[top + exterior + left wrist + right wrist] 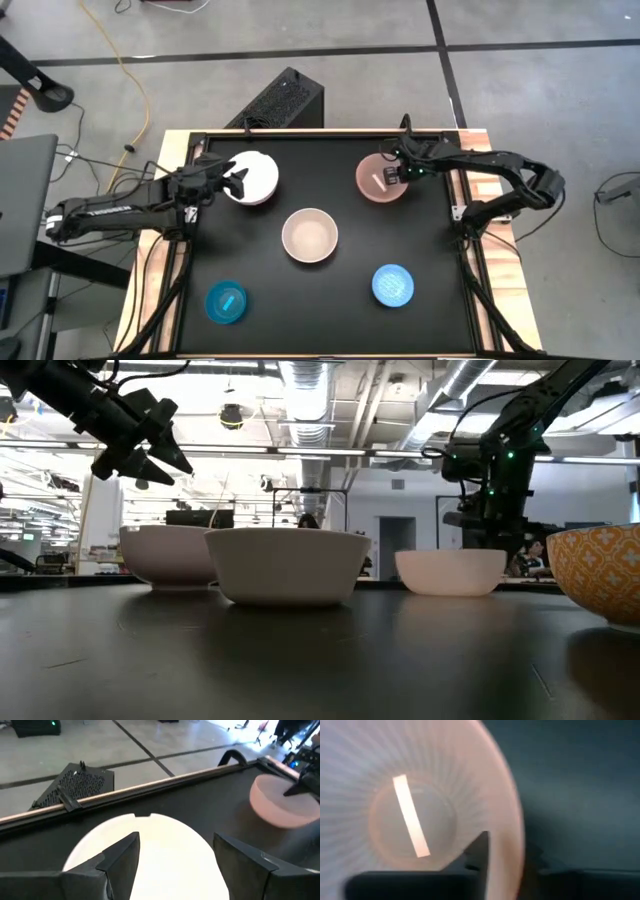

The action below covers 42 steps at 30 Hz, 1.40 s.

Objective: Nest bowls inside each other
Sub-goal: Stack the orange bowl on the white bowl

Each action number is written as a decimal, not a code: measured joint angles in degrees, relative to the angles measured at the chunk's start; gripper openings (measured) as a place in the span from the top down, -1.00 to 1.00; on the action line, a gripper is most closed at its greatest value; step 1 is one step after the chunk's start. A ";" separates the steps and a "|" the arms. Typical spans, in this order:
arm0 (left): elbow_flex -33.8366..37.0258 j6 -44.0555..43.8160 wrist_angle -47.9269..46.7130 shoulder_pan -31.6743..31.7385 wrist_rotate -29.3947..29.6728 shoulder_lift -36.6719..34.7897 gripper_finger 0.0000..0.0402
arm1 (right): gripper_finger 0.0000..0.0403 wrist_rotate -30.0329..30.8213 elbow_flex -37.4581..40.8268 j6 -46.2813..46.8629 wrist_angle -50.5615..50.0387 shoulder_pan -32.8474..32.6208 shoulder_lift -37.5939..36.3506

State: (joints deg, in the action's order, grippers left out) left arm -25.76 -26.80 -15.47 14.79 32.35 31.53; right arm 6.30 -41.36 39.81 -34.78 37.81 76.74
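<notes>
The pink bowl [380, 180] stands on its base at the table's far right, with my right gripper [399, 173] shut on its right rim. On the far left stands the white bowl [256, 178]. My left gripper [236, 183] hovers open just above its left part, clear of it, as the low view shows [150, 448]. A cream bowl [310, 236] sits in the table's middle. Near the front edge sit a teal bowl [226, 302] on the left and a light blue bowl [393, 285] on the right. My right gripper has the pink bowl's rim [516, 851] on its right side, one finger [480, 851] inside the bowl and the other outside it. The fingers come steeply from above, slanting from the table's right. The bowl stands upright with its base on the table [450, 588].
A raised wooden edge [150, 785] runs round the black table top. A black perforated box [280, 100] stands on the floor beyond the far edge. Bare table lies between the cream bowl and the two front bowls.
</notes>
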 joint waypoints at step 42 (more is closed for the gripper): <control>-6.50 6.95 -15.71 0.07 29.51 -14.94 0.26 | 0.98 0.75 -83.44 -2.99 8.15 -21.15 55.85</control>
State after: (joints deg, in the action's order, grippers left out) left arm -32.26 -19.85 -31.18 14.85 61.86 16.59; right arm 7.05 -124.81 36.82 -26.63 16.66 132.60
